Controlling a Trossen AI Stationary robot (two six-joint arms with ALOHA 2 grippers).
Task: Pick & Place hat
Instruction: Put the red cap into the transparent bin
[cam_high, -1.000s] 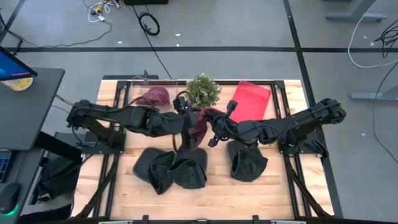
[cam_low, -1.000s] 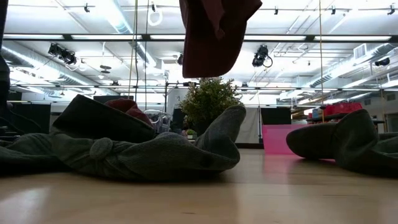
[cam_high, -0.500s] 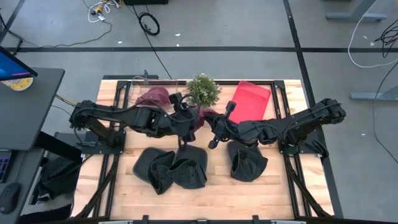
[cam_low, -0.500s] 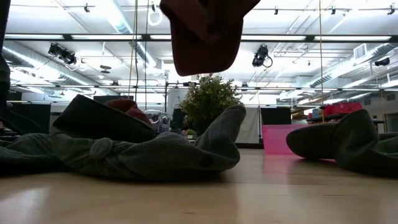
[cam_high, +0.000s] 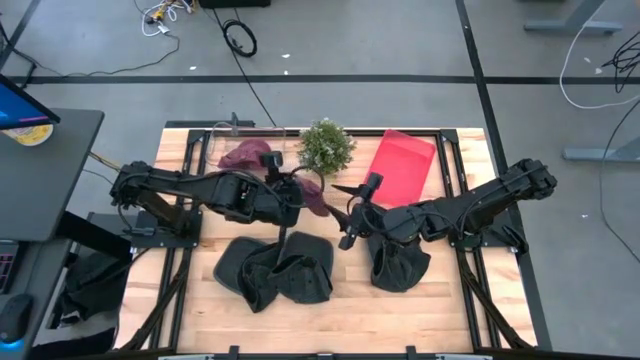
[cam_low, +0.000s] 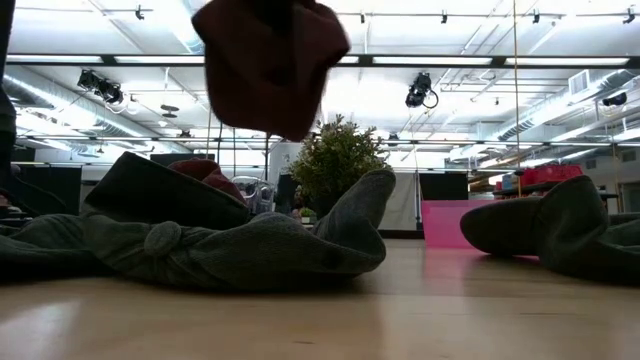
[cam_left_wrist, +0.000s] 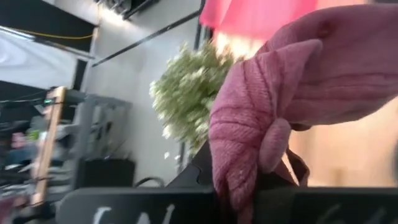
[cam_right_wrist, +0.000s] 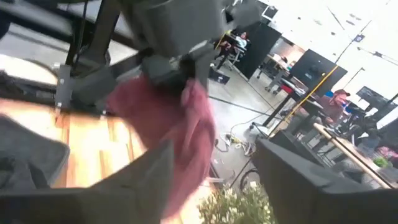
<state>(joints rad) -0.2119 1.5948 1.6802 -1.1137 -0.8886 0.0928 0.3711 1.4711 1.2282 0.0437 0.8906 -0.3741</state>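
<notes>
From above I see my left gripper (cam_high: 298, 192) clamped on the maroon hat (cam_high: 312, 197), held over the table (cam_high: 450, 300) just in front of the potted plant (cam_high: 326, 146). The low view shows what the overhead hides: the hat (cam_low: 268, 68) hangs clear in the air, above the grey hats (cam_low: 200, 245). My right gripper (cam_high: 349, 222) sits beside it with fingers spread, holding nothing. A second maroon hat (cam_high: 243, 154) lies near the table's far edge.
</notes>
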